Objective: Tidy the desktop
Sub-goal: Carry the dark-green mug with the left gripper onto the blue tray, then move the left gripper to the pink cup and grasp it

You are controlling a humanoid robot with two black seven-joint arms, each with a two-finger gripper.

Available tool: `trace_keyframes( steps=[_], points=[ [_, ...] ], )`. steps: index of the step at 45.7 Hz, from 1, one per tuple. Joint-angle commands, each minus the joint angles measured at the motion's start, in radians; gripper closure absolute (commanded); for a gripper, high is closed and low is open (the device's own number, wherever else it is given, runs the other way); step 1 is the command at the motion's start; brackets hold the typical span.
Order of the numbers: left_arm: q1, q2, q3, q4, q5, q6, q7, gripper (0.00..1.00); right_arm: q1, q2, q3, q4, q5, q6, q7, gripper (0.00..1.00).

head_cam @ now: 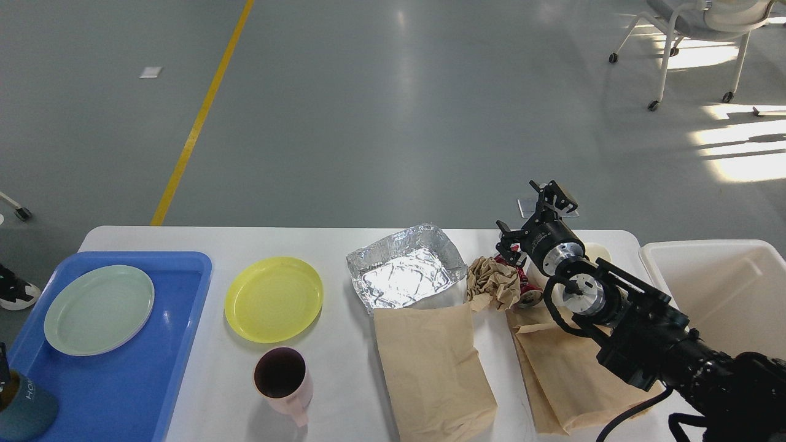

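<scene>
Our right gripper (533,216), right of centre, hangs with fingers spread wide, holding nothing, above a crumpled brown paper ball (492,282). Our left gripper sits outside the frame. The large white rounded tabletop (344,344) spans the lower frame, a blue plastic tray (123,380) at lower left.

— What sits on the left?
— A blue tray (178,319) holding a green plate (98,309); a teal cup (24,412) tilts at its near corner, cut off by the edge.
— And beside it?
— A yellow plate (273,299), with a pink mug (284,379) nearer.
— The middle?
— A foil pan (405,274), a flat paper bag (433,371) just below it, crumpled paper (491,283) to its right, and a second bag (556,374) partly hidden.
— Far right?
— A white bin (724,288). Beyond, a yellow line (199,116) on grey floor (393,110) and a chair (700,31).
</scene>
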Motion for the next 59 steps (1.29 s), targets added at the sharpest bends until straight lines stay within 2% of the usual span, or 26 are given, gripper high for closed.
trace_keyframes(
  steps=[1, 8, 16, 20, 28, 33, 39, 49, 59],
  points=[
    [-0.045, 0.005, 0.058, -0.007, -0.003, 0.000, -0.002, 0.24, 0.000, 0.000, 0.000, 0.000, 0.000, 0.000, 0.000, 0.00],
    [-0.145, 0.007, 0.152, -0.034, -0.015, 0.000, -0.007, 0.21, 0.000, 0.000, 0.000, 0.000, -0.002, 0.000, 0.000, 0.00],
    [-0.246, -0.012, 0.158, -0.044, -0.023, 0.000, -0.007, 0.21, 0.000, 0.000, 0.000, 0.000, 0.000, 0.000, 0.000, 0.00],
    [-0.330, -0.067, 0.156, -0.073, -0.029, 0.000, -0.014, 0.21, 0.000, 0.000, 0.000, 0.000, 0.000, 0.000, 0.000, 0.00],
    [-0.459, -0.219, 0.159, -0.189, -0.032, 0.000, -0.080, 0.21, 0.000, 0.000, -0.001, 0.000, 0.000, 0.000, 0.000, 0.00],
    [-0.498, -0.308, 0.175, -0.222, -0.032, 0.000, -0.134, 0.21, 0.000, 0.000, 0.000, 0.000, 0.000, 0.000, 0.000, 0.00],
    [-0.550, -0.387, 0.202, -0.252, -0.032, 0.000, -0.168, 0.21, 0.000, 0.000, 0.000, 0.000, 0.000, 0.000, 0.000, 0.00],
    [-0.588, -0.490, 0.191, -0.335, -0.026, 0.000, -0.148, 0.21, 0.000, 0.000, 0.000, 0.000, 0.000, 0.000, 0.000, 0.00],
    [-0.605, -0.512, 0.182, -0.347, -0.021, 0.000, -0.148, 0.21, 0.000, 0.000, 0.000, 0.000, 0.000, 0.000, 0.000, 0.00]
  ],
)
